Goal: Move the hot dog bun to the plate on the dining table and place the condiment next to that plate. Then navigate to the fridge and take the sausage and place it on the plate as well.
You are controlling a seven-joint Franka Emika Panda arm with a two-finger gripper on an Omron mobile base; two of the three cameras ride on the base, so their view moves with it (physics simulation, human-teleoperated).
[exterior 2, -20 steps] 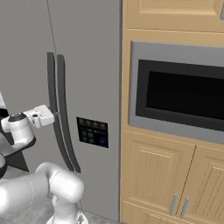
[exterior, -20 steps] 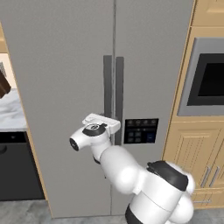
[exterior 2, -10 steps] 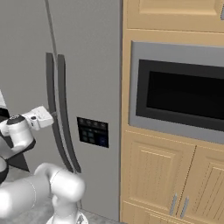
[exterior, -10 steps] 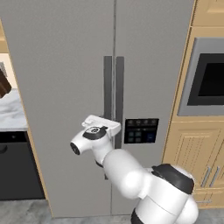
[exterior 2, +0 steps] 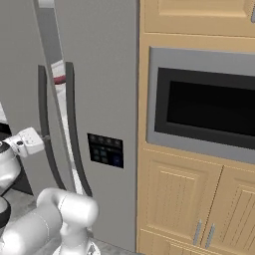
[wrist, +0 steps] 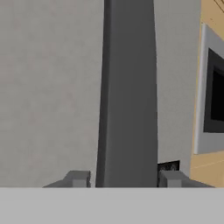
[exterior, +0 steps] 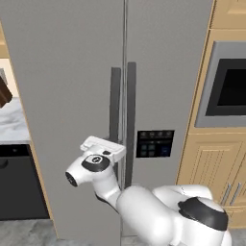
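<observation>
The grey two-door fridge (exterior: 72,72) stands straight in front of me. My gripper (exterior: 114,145) is at the left door's dark vertical handle (exterior: 115,105), about halfway down it. In the hand view the handle (wrist: 129,87) runs between the two fingertips (wrist: 78,177) of the gripper (wrist: 124,177), which is shut on it. In the right base view the left door (exterior 2: 20,50) stands slightly ajar, held at its handle (exterior 2: 44,99) by my gripper (exterior 2: 42,142). A narrow gap beside the right door (exterior 2: 99,74) shows a pale inside and a small red shape (exterior 2: 60,79) that I cannot identify.
A dark control panel (exterior: 153,143) sits on the right fridge door. To the right stands a built-in oven (exterior 2: 204,109) in a wooden cabinet wall, with cupboard doors (exterior 2: 174,199) below it. On the left are a black appliance (exterior: 19,187) and a marble counter (exterior: 12,125).
The left fridge door has swung out a little and a gap has opened between the doors. My hand has drawn back and lower left with the handle.
</observation>
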